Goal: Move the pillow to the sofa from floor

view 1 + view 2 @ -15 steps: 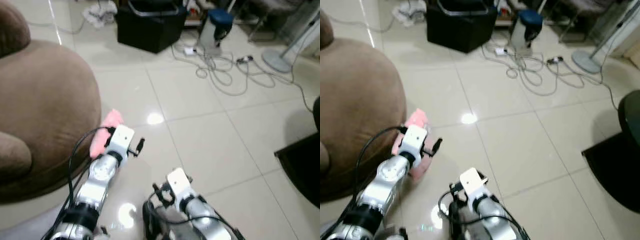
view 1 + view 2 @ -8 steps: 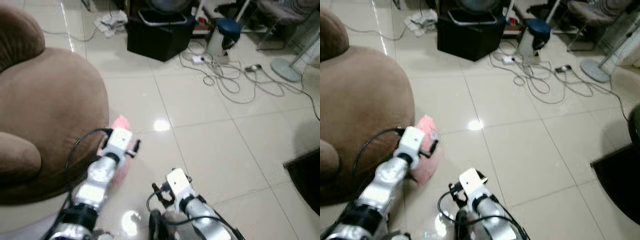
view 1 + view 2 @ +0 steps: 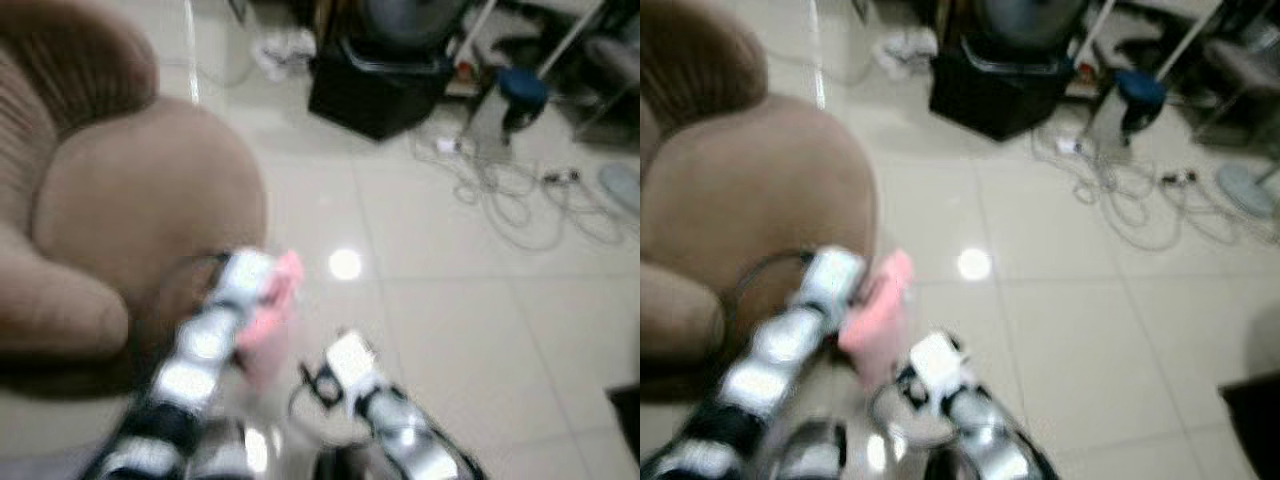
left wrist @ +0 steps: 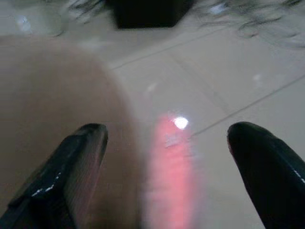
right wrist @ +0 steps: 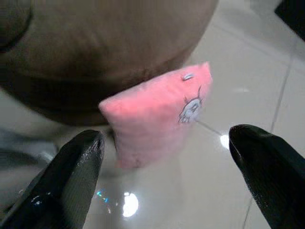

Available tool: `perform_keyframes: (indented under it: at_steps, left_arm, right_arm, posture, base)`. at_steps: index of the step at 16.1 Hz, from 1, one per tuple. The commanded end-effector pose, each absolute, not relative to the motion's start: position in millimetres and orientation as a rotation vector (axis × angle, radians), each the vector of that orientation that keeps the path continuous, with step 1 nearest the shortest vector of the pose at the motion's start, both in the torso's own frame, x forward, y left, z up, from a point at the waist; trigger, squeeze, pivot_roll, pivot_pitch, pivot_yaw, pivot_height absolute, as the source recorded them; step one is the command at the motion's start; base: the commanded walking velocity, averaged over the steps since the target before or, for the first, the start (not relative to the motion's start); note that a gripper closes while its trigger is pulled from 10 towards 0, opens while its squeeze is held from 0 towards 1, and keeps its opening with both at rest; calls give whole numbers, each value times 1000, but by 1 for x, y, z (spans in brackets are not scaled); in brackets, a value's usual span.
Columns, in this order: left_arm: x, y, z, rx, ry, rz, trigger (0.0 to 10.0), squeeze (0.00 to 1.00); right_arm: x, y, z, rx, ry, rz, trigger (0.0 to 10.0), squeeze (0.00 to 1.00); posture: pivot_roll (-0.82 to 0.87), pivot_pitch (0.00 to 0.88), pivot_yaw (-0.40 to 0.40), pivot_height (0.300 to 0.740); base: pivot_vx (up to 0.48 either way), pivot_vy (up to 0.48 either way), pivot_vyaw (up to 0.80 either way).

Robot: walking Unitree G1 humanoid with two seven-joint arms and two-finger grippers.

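Right wrist view gives us the clearest look at the small pink fabric pillow with a little printed figure (image 5: 157,114): it stands on edge in the middle of the frame, apparently still on the glossy cream tiled floor (image 5: 248,109), just in front of the rounded brown upholstered sofa (image 5: 109,43). Our right hand (image 5: 167,186) hangs back from it with its fingers spread wide, gripping nothing. In the blurred left eye view, our left hand (image 3: 262,290) sits at lower centre against the pillow, and in its wrist view the fingers are spread on either side of it; whether they pinch it we cannot tell. We judge the pillow is still on the floor near the sofa's edge, yet to be lifted over it.
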State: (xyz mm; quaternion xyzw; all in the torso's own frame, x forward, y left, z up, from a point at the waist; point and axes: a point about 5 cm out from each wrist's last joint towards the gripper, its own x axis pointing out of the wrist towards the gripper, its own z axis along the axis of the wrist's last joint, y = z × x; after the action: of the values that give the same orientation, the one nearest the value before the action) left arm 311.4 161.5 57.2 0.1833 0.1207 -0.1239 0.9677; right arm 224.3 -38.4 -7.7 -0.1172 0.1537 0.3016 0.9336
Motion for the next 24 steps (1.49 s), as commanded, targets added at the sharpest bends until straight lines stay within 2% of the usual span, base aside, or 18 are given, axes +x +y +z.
perform_keyframes:
  at_steps: [1, 6, 12, 13, 14, 24]
  left_arm:
    - [309, 141, 54, 355, 239, -303, 10000, 0]
    - [307, 134, 51, 384, 237, -334, 10000, 0]
    - [308, 139, 53, 382, 237, -308, 10000, 0]
    - [309, 141, 54, 376, 235, -293, 10000, 0]
    - [309, 141, 54, 372, 231, -285, 10000, 0]
    - [309, 147, 53, 370, 243, -251, 10000, 0]
  right_arm:
    - [218, -34, -13, -210, 345, 612, 10000, 0]
    - [219, -33, -12, -221, 335, 622, 10000, 0]
    - [220, -32, -11, -204, 339, 618, 10000, 0]
    - [253, -90, 11, -212, 295, 596, 10000, 0]
    - [266, -115, 24, -215, 283, 592, 10000, 0]
    - [272, -127, 38, -207, 303, 596, 10000, 0]
  posture:
    - [-54, 227, -196, 714]
    - [-55, 230, -199, 714]
    - [-49, 231, -196, 714]
    - [-47, 230, -197, 700]
    - [-47, 230, -197, 690]
    - [-28, 217, -206, 589]
  base:
    - [0, 0, 0]
    - [192, -212, 0]
    - [0, 0, 0]
    - [0, 0, 0]
    - [0, 0, 0]
    - [0, 0, 0]
